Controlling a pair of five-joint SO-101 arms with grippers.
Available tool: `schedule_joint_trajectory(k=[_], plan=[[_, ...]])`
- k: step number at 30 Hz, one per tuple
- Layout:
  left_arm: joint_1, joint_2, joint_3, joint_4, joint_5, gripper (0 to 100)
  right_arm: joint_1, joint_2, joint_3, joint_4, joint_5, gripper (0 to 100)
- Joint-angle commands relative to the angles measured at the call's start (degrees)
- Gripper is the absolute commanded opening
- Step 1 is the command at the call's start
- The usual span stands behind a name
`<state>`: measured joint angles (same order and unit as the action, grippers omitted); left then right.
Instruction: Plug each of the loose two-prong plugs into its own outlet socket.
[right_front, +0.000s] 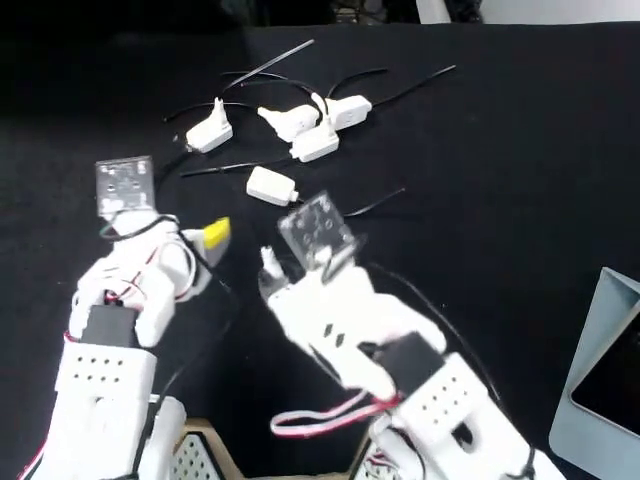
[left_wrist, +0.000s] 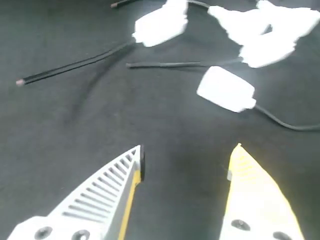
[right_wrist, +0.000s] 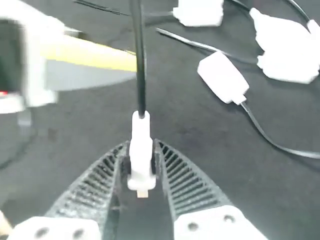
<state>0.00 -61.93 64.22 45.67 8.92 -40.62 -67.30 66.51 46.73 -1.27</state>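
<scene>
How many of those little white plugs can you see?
6. Five plugs lie on the table: one apart, three bunched, one nearer. The sixth plug sits between the right arm's fingers. The bunch may hide more.

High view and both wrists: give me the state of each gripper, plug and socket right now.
Left gripper: open, empty.
Right gripper: shut on held plug.
Held plug: clamped, cord attached, not in a socket.
Nearest loose plug: lying loose, unplugged.
Four farther plugs: lying loose, unplugged.
Socket by left arm: empty.
Socket by right arm: empty.
</scene>
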Motion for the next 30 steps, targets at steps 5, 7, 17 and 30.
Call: schedule_joint_trajectory(k=[5,7,17,30], plan=[[8.57,-8.26,-3.38,3.08,-0.09,28,-2.73,-10.07,3.74,-1.67,0.35,1.1],[11.38,-12.31,-3.21,5.36,-1.67,28,-2.73,-10.77,3.91,-1.67,0.35,1.1],[19.21,-29.98,1.45,15.47,-11.25,28,-2.55,-10.77,4.0,-1.58,0.26,1.1],[3.3,-24.09,4.26,4.75,-12.04,28,12.57,-10.68,-0.57,0.44,-5.45,1.5]])
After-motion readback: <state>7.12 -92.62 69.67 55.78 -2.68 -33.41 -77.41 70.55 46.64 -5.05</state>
